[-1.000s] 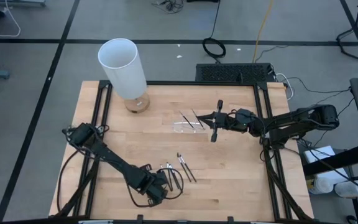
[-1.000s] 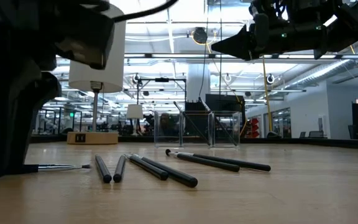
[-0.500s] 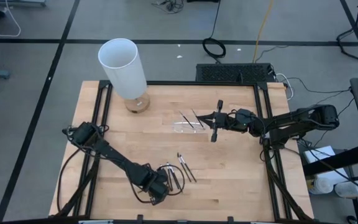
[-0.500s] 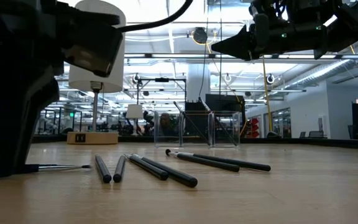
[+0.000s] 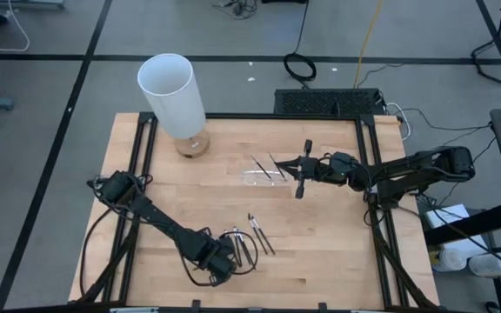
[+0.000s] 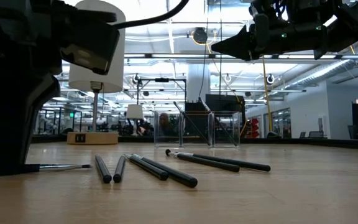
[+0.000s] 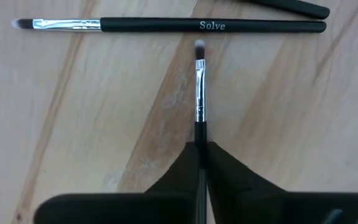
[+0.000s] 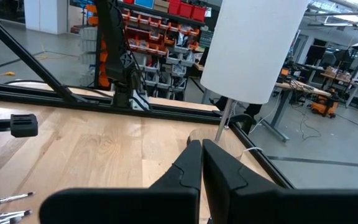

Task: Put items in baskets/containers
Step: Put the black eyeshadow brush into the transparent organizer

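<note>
Since a second ago, your left gripper [image 7: 201, 149] is closing on one brush [image 7: 199, 87] at the near table edge. You are wanting a straight lift so neighbours stay put. Six brushes [image 6: 166, 169] are lying loose, two in the clear tray [image 5: 262, 176]. Your right gripper [image 5: 299, 167] is hovering shut, empty, beside it.

Both arms [image 5: 159, 224] are matte black, built of slim jointed segments with loose black cables looping alongside; fingers [image 7: 225, 171] are dark, wedge-shaped, apparently plastic.
</note>
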Tool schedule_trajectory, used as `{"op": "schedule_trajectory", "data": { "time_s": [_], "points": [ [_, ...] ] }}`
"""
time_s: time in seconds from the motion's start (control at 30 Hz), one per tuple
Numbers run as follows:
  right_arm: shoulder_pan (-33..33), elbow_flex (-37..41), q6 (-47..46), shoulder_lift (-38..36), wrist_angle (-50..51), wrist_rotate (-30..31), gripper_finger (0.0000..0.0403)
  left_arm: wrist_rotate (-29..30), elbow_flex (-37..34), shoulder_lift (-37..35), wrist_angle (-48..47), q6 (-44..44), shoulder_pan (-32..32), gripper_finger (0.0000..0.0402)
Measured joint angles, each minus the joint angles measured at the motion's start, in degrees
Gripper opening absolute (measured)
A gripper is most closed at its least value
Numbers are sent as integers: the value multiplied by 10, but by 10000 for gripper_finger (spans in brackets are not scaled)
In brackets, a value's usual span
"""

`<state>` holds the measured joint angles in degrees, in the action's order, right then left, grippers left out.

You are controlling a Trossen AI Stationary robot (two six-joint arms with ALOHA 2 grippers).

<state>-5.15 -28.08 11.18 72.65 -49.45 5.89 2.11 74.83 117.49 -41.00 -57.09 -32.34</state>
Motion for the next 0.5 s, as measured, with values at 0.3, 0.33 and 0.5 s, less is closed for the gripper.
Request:
{"op": "schedule_trajectory", "data": {
  "time_s": [0.3,0.33,0.5],
  "points": [
    [0,0,0,0,0,0,0,18,0,0,3,-4,-9,7],
    [0,0,0,0,0,0,0,20,0,0,3,-7,-11,7],
    [0,0,0,0,0,0,0,32,7,-1,-6,-11,-17,7]
  ]
}}
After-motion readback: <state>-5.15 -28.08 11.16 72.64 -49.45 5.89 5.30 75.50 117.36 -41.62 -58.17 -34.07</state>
